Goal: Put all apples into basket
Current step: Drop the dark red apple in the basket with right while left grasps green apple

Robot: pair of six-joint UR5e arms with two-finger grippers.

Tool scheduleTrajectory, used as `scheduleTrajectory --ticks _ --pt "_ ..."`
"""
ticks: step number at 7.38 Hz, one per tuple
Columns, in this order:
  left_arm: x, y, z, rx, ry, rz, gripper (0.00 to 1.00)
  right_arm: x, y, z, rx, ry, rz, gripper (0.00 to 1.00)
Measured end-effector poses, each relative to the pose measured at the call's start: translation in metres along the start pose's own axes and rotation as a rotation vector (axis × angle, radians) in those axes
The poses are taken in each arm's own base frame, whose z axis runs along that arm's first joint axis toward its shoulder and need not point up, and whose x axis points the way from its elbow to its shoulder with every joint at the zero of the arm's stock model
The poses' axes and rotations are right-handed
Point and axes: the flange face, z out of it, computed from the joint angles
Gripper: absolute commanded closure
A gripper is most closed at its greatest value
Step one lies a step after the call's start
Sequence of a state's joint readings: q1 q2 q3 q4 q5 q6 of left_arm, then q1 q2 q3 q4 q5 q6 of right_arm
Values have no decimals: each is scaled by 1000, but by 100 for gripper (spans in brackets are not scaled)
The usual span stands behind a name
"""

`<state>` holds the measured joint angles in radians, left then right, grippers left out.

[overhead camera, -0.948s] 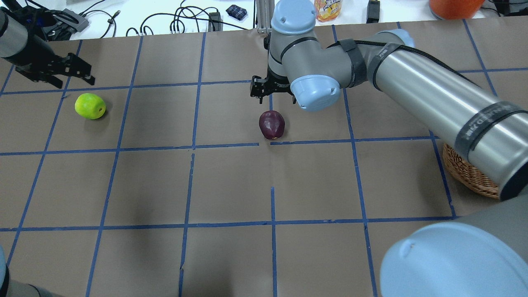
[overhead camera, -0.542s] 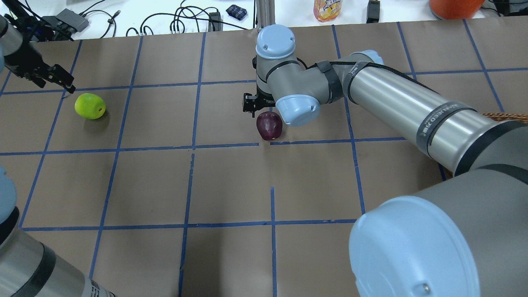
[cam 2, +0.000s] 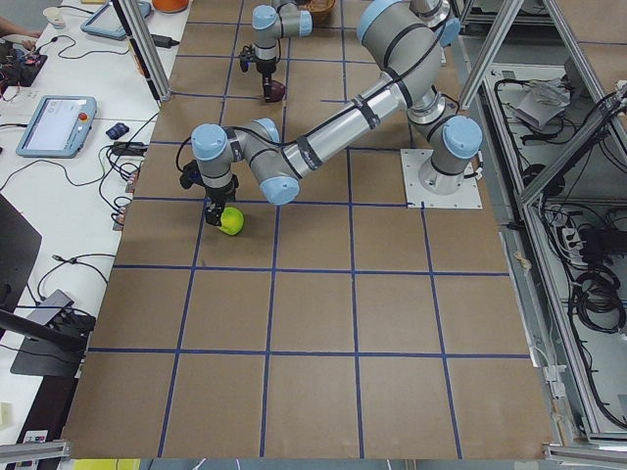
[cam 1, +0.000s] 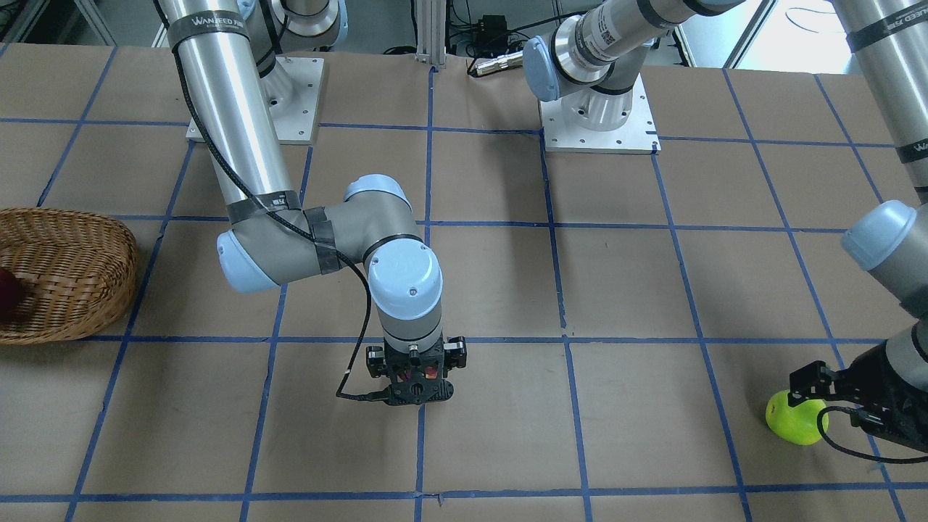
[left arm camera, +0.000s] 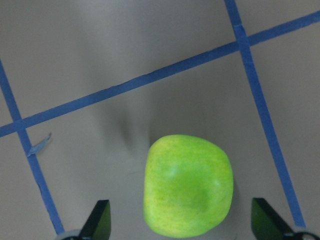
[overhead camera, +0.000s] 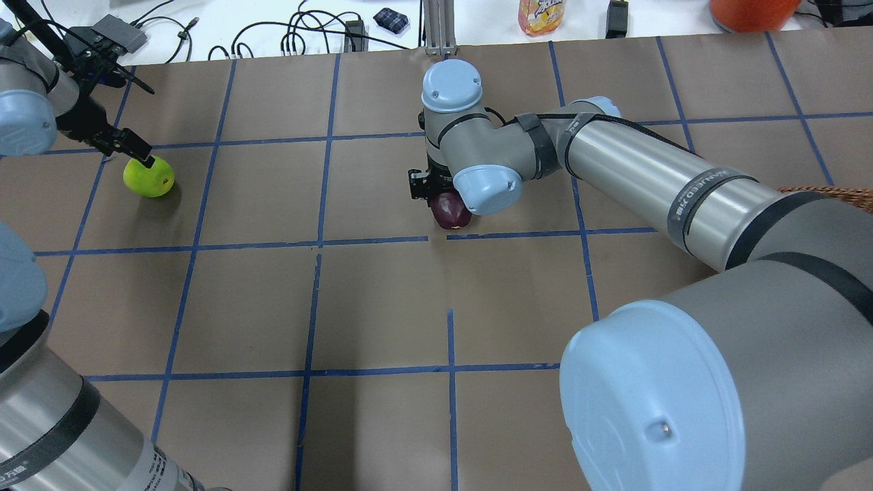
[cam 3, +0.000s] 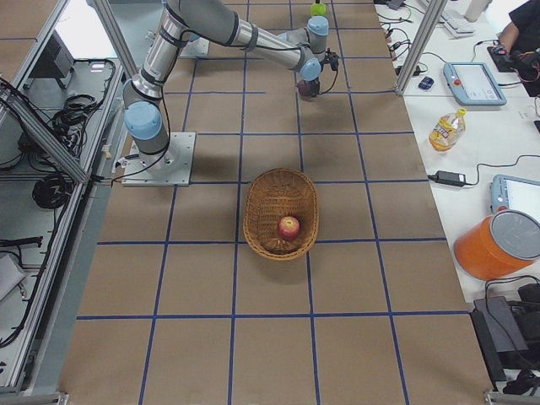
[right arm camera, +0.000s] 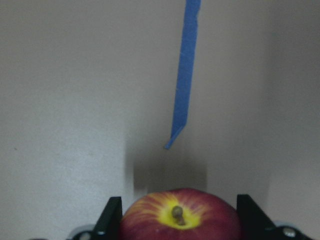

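Right wrist-mounted — red apple (right arm camera: 180, 220), stem up

1. In the overhead view, the right arm's wrist hides a small part of the dark red apple (overhead camera: 448, 215).
2. There the basket (overhead camera: 829, 194) shows only as a thin strip at the right edge.
3. In the front view, the left edge cuts off the basket and about half of the second red apple (cam 1: 6, 296) inside.
4. In the right wrist view, the bottom edge cuts off the dark red apple and the right pincer (right arm camera: 179, 199), but I can see that they touch.
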<state>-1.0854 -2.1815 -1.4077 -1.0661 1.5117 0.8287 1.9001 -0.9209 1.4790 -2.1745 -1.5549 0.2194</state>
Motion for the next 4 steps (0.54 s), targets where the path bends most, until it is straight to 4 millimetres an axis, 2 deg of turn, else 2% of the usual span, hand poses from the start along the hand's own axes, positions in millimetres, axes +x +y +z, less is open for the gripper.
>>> scheduleTrajectory --ticks 1,2,3,4 --pt "1 1 10 -1 16 3 0 29 -3 -24 -24 9 -11 64" --pt "1 2 20 -8 24 2 1 78 -8 -52 -32 14 16 64" --pt "0 3 30 -13 30 0 35 150 -11 -78 -27 16 67 63" --pt "-2 3 35 -13 27 -2 96 239 -7 -93 -27 17 92 60"
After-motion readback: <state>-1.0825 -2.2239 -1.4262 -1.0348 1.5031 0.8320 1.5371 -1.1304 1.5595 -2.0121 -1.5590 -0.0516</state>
